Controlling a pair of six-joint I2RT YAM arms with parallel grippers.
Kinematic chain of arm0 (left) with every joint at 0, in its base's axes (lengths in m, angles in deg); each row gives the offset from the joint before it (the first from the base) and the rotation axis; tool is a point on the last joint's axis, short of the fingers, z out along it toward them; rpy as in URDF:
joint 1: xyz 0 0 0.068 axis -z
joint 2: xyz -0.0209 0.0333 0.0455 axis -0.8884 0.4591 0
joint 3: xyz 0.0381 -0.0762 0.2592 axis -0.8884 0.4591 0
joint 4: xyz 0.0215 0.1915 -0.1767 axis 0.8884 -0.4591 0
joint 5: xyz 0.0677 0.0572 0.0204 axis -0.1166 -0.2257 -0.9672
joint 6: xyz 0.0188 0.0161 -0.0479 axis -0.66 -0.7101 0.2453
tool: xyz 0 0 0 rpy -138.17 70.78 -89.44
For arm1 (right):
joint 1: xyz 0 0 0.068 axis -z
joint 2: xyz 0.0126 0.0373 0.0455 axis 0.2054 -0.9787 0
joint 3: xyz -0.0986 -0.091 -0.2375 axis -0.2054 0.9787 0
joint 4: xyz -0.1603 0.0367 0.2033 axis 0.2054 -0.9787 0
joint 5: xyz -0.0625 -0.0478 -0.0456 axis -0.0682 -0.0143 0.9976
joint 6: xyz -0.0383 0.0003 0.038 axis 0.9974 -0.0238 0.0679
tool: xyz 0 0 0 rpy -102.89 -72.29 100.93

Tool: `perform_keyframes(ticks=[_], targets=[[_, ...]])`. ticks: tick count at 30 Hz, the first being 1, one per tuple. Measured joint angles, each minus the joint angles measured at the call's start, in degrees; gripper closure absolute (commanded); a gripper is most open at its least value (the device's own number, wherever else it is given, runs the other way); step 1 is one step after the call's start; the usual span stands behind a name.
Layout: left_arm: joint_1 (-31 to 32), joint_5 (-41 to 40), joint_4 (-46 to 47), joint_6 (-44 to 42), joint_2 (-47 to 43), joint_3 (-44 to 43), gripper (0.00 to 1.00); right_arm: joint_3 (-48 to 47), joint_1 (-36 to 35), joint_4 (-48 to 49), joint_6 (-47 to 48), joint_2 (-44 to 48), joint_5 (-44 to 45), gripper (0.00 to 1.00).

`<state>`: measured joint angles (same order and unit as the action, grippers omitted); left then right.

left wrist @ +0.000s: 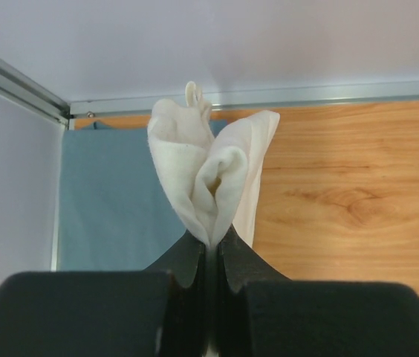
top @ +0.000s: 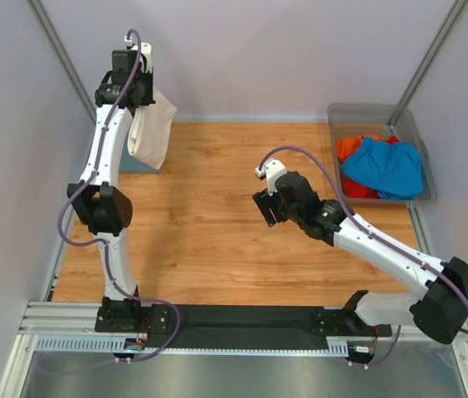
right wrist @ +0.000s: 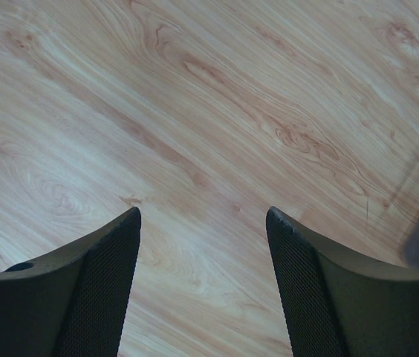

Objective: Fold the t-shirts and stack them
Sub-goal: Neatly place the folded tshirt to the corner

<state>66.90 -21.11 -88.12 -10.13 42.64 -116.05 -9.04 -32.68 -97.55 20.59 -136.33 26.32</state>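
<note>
Risk of slipping: left gripper (left wrist: pixel 211 242) clamps just a bunched fold of cream t-shirt (top: pixel 153 128); right gripper (right wrist: pixel 203 216) gapes empty.

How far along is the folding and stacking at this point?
Looks done: a grey-blue t-shirt lies flat in the far left corner. In hand: the left tool is shut on the cream t-shirt, which hangs bunched near it; the right tool is open over the table. Remaining: the bright blue t-shirt and orange-red t-shirt, crumpled in the bin.
</note>
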Motion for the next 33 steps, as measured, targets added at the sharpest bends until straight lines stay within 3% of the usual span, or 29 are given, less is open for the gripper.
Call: perform_keyframes(ticks=[11, 19, 33], targets=[[0.98, 0.66, 0.44, 2.16, -6.62, 4.66, 1.00, 1.77, 0.00, -0.24, -0.66, 2.97, -0.22, 0.31], [0.55, 1.09, 1.22, 2.10, -4.33, 9.35, 1.00, 1.92, 0.00, -0.13, -0.68, 1.88, -0.24, 0.31], [-3.78, 2.25, 4.04, 2.14, 0.37, 8.74, 1.00, 1.42, 0.00, 0.26, -0.68, -3.93, -1.86, 0.31]])
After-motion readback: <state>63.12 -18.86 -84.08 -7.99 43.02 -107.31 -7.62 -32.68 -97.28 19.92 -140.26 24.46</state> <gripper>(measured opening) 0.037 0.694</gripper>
